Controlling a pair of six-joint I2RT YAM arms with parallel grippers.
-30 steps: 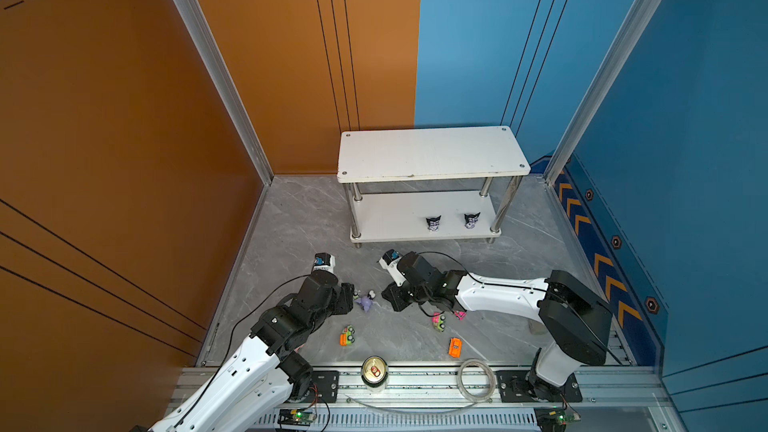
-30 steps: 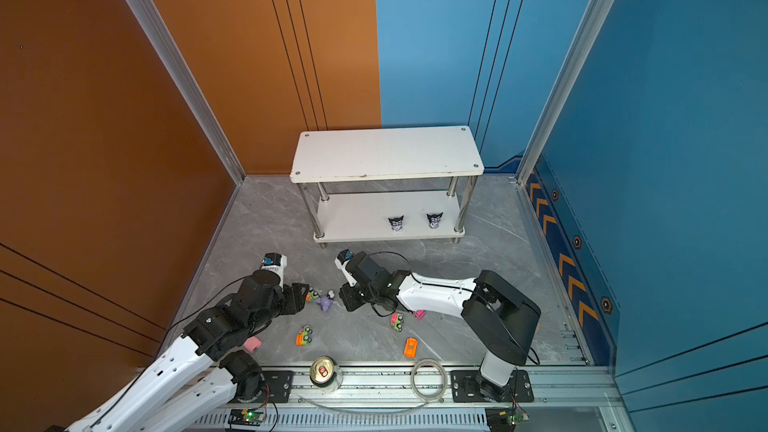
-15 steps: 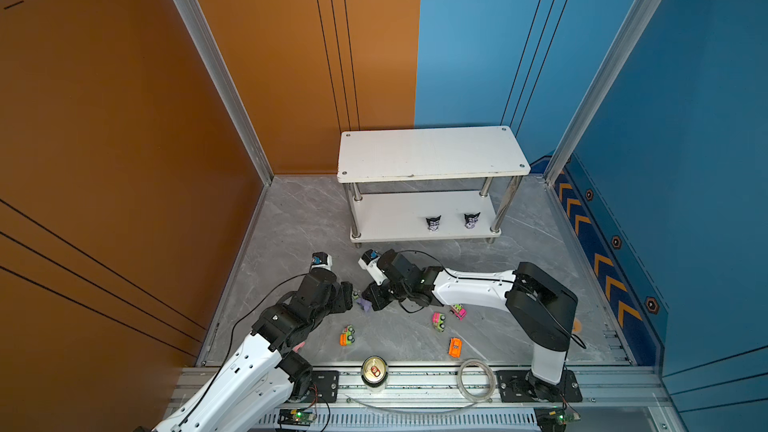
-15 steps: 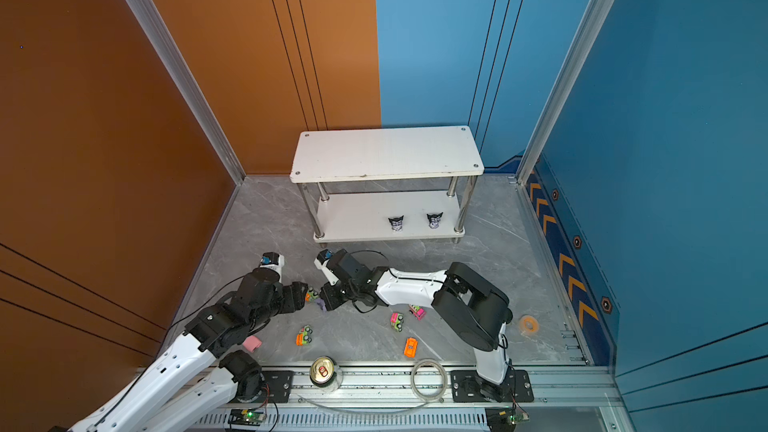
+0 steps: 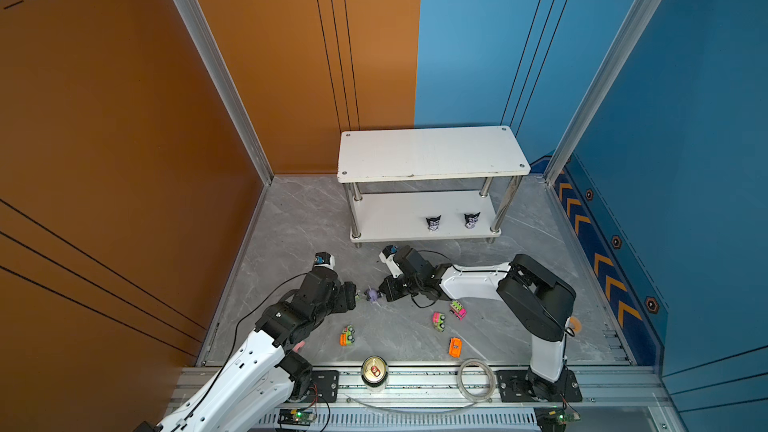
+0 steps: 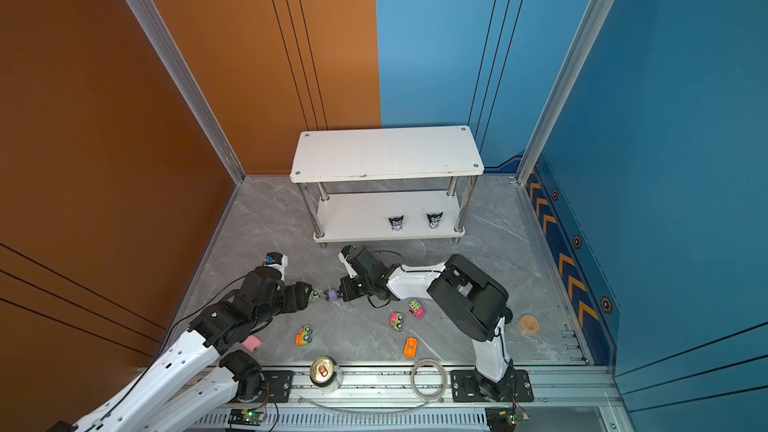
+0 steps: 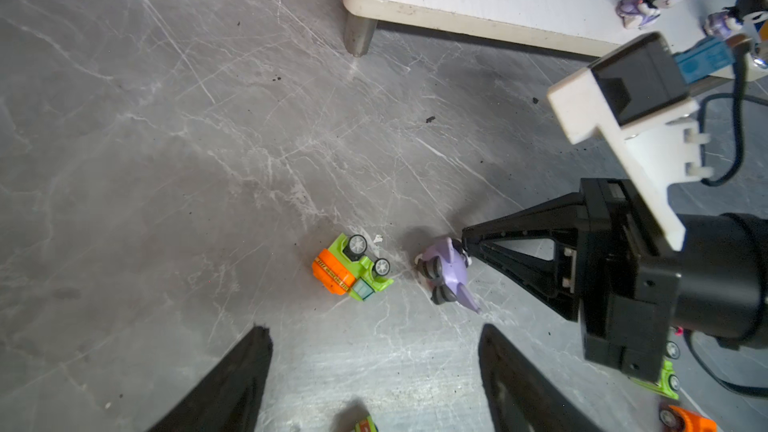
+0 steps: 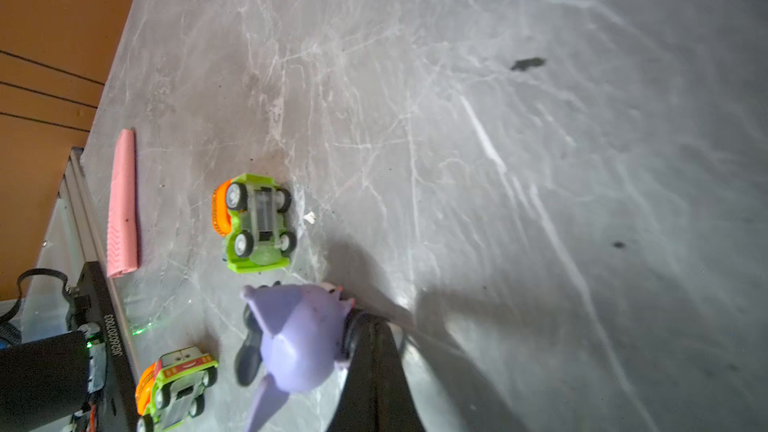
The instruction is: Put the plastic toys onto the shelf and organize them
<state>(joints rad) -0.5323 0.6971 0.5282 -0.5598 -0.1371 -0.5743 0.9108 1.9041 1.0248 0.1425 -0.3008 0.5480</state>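
R gripper is seen w/ jaws fully closed, tips pressed against the head end of the purple figurine, which lies toppled on the floor, well short of the shelf. Whether any thin part is pinched can't be told, so no grip should be assumed. L gripper is held wide open w/ nothing btw its fingers, just behind the green-orange car, which is tipped on its side just beside the figurine. Two standing figurines are already set on the lower tier; the other cars are scattered nearer the base rail. The step in hand is judged to be the pick of the third figurine. To be done well, the jaws should be reopened, set astride the rounded body rather than the pointed ears, and closed low, as a tip-only nip would likely be lost on the lift. The arms are crowded nose to nose, so one should be backed off first and the car left unknocked. Placement is best made upright, in line w/ the other two.
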